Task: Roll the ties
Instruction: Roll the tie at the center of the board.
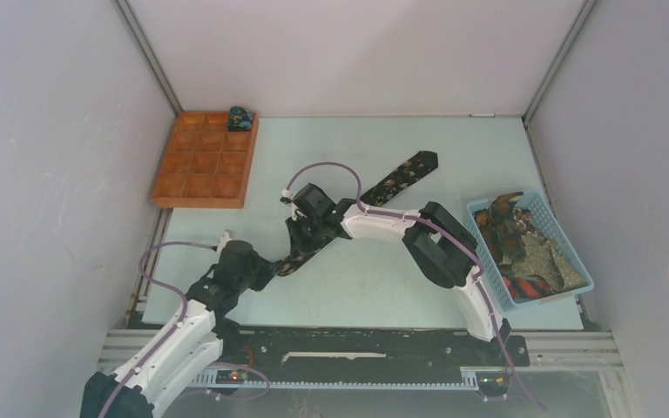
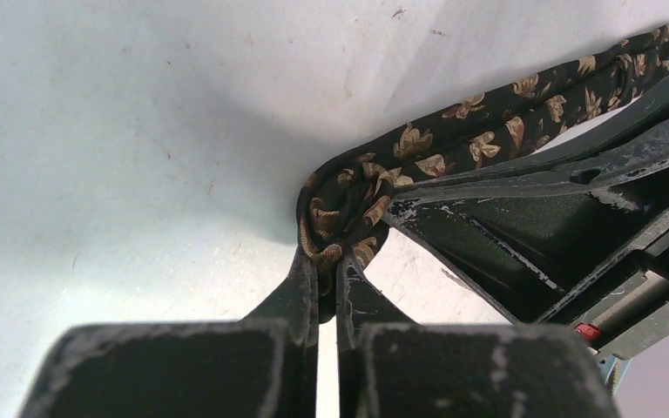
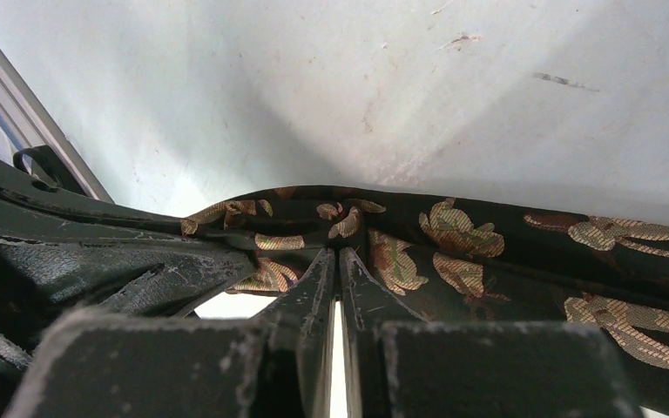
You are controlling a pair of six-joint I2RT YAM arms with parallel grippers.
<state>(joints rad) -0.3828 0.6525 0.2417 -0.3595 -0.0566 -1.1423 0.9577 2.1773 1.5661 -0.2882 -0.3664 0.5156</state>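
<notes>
On pale table (image 1: 375,292) lies long black cloth tie with tan leaves (image 1: 398,178), slanted. Left claw (image 2: 329,261) pinches its curled near end. Right claw (image 3: 338,259) pinches cloth just beside. Tie looks soft, floppy, light, maybe slippery. Best hold: flat part close to curl, tight, so roll stays.

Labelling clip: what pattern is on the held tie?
The tie is black with tan leaves; right wrist view shows it best.

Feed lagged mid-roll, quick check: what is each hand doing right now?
Left hand: closed, pinching the curled end of the black leaf-pattern tie.
Right hand: closed, pinching the same tie further along.
</notes>
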